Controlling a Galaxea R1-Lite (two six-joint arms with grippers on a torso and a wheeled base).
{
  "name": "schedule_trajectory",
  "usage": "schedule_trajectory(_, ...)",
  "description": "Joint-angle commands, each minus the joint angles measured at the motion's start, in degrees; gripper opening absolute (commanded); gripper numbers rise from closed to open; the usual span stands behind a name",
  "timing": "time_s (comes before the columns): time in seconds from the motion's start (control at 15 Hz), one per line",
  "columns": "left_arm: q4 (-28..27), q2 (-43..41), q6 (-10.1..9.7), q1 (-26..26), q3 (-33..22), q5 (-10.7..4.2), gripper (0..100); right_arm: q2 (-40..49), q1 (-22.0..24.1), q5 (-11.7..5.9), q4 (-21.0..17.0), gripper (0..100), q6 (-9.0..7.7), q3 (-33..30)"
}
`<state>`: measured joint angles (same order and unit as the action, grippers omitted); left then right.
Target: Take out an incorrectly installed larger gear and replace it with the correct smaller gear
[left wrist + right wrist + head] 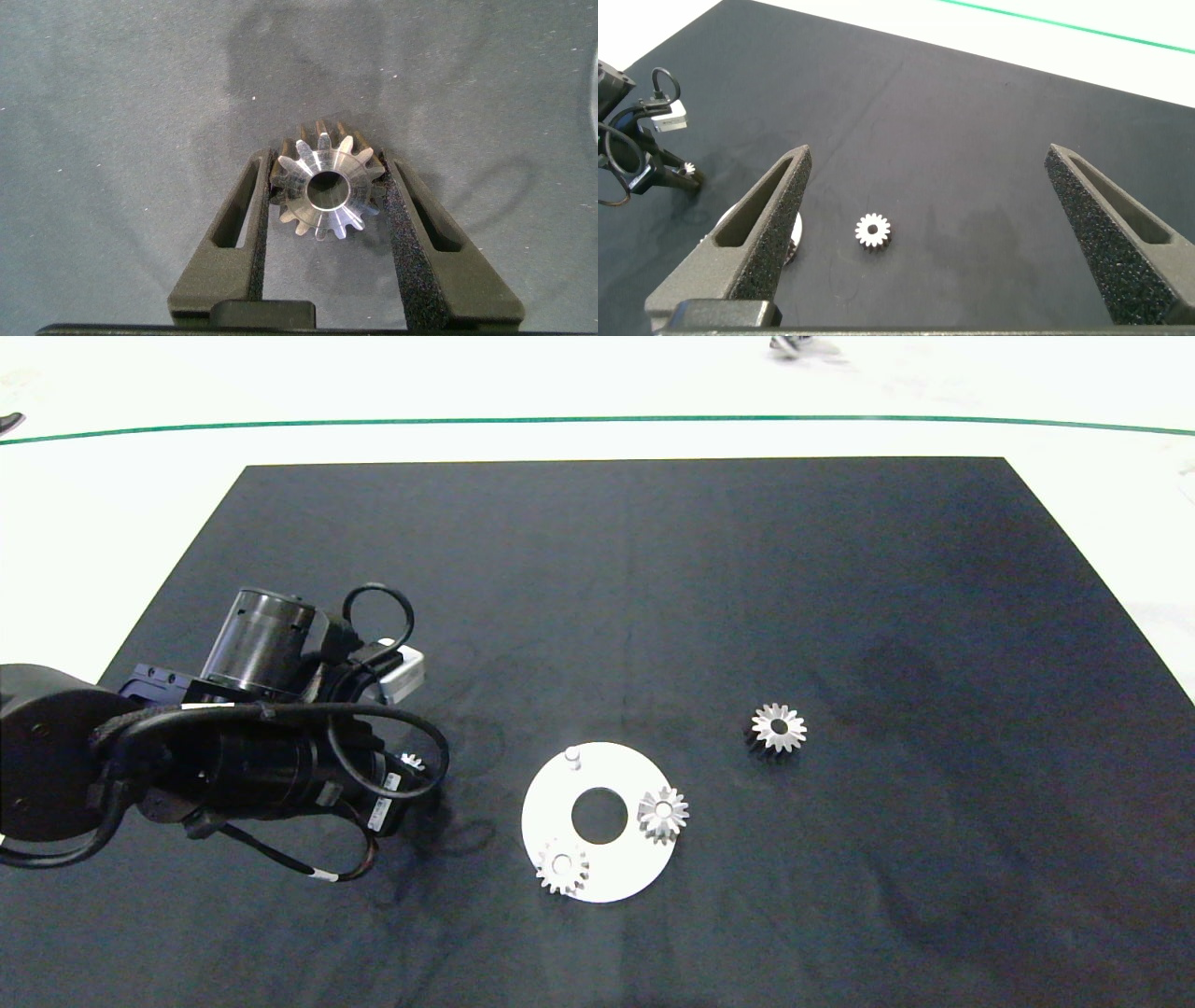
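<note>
**Two fingers clamped on the smaller gear**

Left gripper (327,173) is down at the left of the head view, low over the black desk (653,569). Its fingers (241,219) are pressed against both sides of the smaller gear (327,187), bore facing up at my wrist camera. Whether the gear touches the desk, I cannot tell.

Right of it lies the white disc (607,882). It carries two small gears (663,813), one at its right edge and one at its lower left (562,868). The peg (573,758) at its upper left is bare.

Further right, well apart from the disc, the larger gear (779,726) sits alone on the desk.

Right gripper (929,154) is outside the head view. It hangs high, fingers spread wide and holding nothing.
</note>
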<state>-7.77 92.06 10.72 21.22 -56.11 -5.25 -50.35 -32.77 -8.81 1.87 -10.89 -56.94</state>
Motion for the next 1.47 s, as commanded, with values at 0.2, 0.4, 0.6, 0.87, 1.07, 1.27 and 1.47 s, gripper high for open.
schedule_trajectory(0.2,-0.1,-3.2,-0.17,3.0,-1.2,-0.2,25,0.1,0.0,-0.06,0.1,100,-0.1,-0.1)
schedule_trajectory(0.4,-2.0,-5.0,-0.17,9.3,-4.3,-0.55,25,-0.1,0.0,-0.06,0.1,100,-0.1,0.0)
schedule_trajectory(0.6,-9.3,-1.1,-0.17,15.0,-13.4,-1.95,25,-0.3,0.0,-0.06,0.0,100,-0.1,0.1)
schedule_trajectory(0.87,-11.2,6.6,-0.17,18.9,-22.5,-5.73,25,-0.5,0.1,-0.06,0.0,100,-0.1,0.3)
schedule_trajectory(1.07,-11.2,10.0,-0.08,19.4,-25.2,-5.91,25,-0.8,0.0,-0.06,0.1,100,-0.1,0.8)
schedule_trajectory(1.27,-11.3,10.1,-0.34,20.4,-25.4,-5.91,25,-1.1,0.1,-0.06,0.1,100,-0.19,0.9)
schedule_trajectory(1.47,-11.3,10.2,-0.52,22.1,-25.4,-5.91,25,-1.0,0.1,-0.06,0.1,100,-0.1,0.9)
